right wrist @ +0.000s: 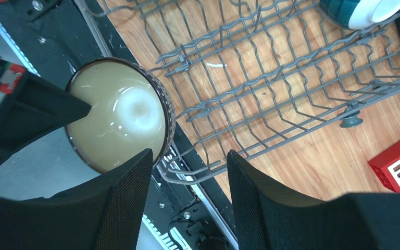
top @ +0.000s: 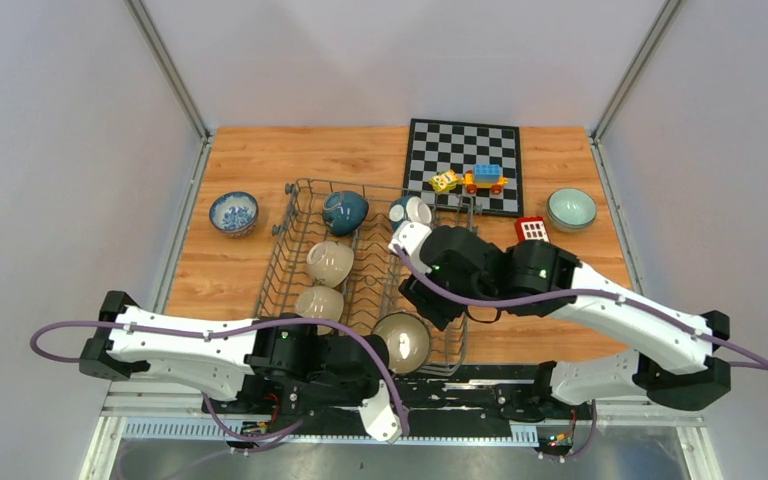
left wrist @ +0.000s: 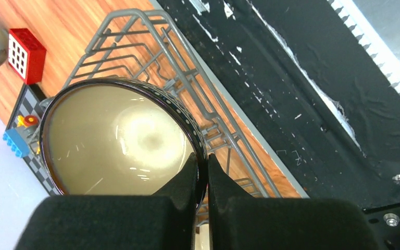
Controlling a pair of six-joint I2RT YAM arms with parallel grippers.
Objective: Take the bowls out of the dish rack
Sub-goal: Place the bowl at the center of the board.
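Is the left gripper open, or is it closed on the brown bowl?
Closed: the left gripper pinches the rim of the brown bowl, one finger inside, one outside.

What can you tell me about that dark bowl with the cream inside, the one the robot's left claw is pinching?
The dark brown bowl is round and looks like glazed ceramic. Its inside is glossy cream and empty, and a row of tiny pale dots runs below the rim outside. Its mouth faces roughly upward. The left gripper pinches its rim, one finger inside and one outside. The bowl is at the near right corner of the dish rack; whether it touches the wires is unclear.
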